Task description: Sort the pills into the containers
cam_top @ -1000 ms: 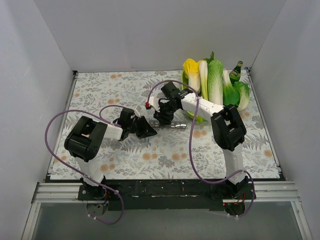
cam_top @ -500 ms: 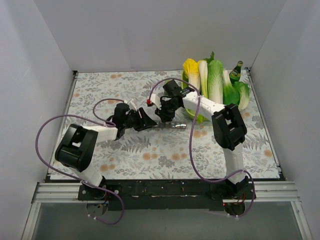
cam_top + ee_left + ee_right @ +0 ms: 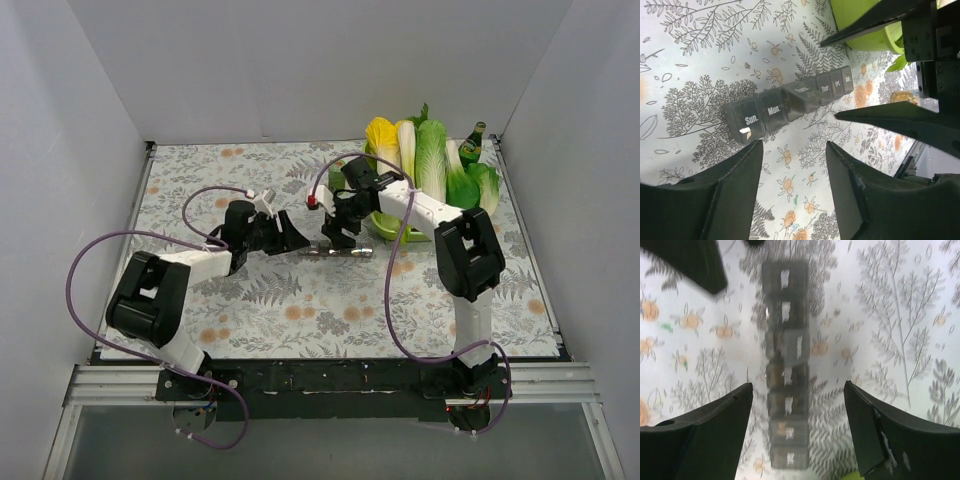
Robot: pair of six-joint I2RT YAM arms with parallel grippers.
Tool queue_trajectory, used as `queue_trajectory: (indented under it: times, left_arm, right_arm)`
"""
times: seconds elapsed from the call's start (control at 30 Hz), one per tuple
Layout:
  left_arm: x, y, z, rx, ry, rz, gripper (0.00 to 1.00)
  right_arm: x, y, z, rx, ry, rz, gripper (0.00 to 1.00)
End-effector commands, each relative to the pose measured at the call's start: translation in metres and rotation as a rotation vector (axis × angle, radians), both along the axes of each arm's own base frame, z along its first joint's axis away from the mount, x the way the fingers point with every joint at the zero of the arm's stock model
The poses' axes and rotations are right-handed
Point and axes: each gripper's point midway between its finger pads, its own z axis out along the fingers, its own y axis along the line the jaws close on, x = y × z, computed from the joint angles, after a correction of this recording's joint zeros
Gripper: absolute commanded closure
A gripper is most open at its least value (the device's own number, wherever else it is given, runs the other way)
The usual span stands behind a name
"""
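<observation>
The containers (image 3: 790, 102) are a dark grey strip of day-labelled compartments lying flat on the floral cloth, also in the top view (image 3: 340, 250) and the right wrist view (image 3: 786, 365). Brownish shapes show in some compartments, but no pill can be made out for sure. My left gripper (image 3: 794, 145) is open just short of the strip's Sun. end, with only cloth between its fingers. My right gripper (image 3: 797, 386) hangs open above the strip's other half, fingers wide on either side and not touching it. In the top view the left gripper (image 3: 298, 240) and right gripper (image 3: 338, 236) face each other over the strip.
A lime-green bowl (image 3: 395, 225) sits right behind the strip, also in the left wrist view (image 3: 865, 30). Cabbages (image 3: 430, 165) and a green bottle (image 3: 472, 145) stand at the back right. White walls enclose the cloth. Purple cables loop off both arms.
Both grippers have opened wider. The left arm has risen at the strip's left end. The right gripper has shifted slightly right. The strip has not moved.
</observation>
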Motion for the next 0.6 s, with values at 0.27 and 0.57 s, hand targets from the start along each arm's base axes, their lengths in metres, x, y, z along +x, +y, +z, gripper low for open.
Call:
queue_trajectory:
  times: [0.27,0.57]
  left_arm:
    - [0.008,0.024,0.075,0.184,-0.522,-0.08,0.29]
    - [-0.014,0.051,0.116,0.257,-0.756,-0.022,0.02]
  right_arm:
    - [-0.015,-0.047,0.0,0.017,-0.276,0.292,0.14]
    - [-0.007,-0.045,-0.02,-0.008,-0.23,0.247,0.17]
